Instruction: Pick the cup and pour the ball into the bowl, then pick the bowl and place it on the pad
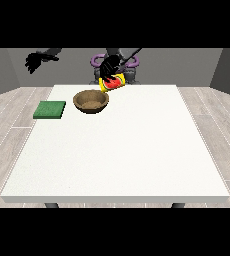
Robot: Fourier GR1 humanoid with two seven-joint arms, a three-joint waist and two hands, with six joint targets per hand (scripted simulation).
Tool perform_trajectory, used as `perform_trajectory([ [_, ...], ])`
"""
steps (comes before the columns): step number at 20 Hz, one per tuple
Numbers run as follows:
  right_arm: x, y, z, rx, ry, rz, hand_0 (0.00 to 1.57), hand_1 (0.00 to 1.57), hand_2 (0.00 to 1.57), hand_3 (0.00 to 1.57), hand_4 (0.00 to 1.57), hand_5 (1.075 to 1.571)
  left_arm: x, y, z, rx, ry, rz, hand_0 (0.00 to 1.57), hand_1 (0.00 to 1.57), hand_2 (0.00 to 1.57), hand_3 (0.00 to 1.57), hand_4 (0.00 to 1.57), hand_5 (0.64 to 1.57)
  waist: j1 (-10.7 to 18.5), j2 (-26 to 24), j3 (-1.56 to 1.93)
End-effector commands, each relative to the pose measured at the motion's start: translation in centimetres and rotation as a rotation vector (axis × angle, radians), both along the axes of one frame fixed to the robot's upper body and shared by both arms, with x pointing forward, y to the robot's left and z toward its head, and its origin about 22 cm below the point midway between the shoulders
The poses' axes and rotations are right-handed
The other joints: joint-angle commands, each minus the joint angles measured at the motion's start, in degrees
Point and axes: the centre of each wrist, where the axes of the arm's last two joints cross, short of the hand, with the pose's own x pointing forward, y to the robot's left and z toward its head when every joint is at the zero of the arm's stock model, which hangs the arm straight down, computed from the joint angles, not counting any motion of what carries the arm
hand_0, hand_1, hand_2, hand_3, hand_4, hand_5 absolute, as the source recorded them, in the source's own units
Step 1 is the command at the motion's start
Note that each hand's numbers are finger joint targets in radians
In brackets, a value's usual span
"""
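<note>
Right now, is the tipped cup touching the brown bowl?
Apart. The front view shows the cup held tilted above the bowl's far right rim, with white table visible between them.

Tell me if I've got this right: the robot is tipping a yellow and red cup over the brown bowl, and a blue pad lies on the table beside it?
Nearly. The front view shows the pad is green, not blue. The rest holds: a hand tips the yellow and red cup above the brown bowl.

Only the bowl [91,101] and pad [50,110] obstruct the table's [122,160] far-left part.
</note>
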Motion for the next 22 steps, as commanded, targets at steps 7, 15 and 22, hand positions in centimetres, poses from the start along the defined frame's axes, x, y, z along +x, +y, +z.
perform_trajectory([
  [7, 2.2, 3.1, 0.4, 0.039, 0.079, -0.028, 0.00, 0.00, 0.00, 0.00, 0.00, 1.568, -0.1, -1.1, 1.0, 0.140, -0.006, -0.047, 1.45, 1.45, 1.57, 1.57, 1.53, 1.135, 2.2, -0.7, -0.11],
  [15, -1.5, 0.8, -2.0, 0.037, 0.099, -0.132, 0.00, 0.00, 0.00, 0.00, 0.25, 1.567, 0.9, 4.6, 3.2, -1.044, 0.064, 0.222, 1.17, 1.17, 1.44, 1.27, 1.46, 1.170, 9.5, 0.3, -0.81],
  [22, 1.7, 5.8, -1.2, 0.081, 0.001, -0.061, 0.00, 0.00, 0.00, 0.00, 0.30, 1.568, -2.3, 7.0, 0.4, -1.777, 0.187, 0.274, 0.00, 0.00, 0.00, 0.00, 0.00, 1.550, 6.7, 8.3, -1.36],
])
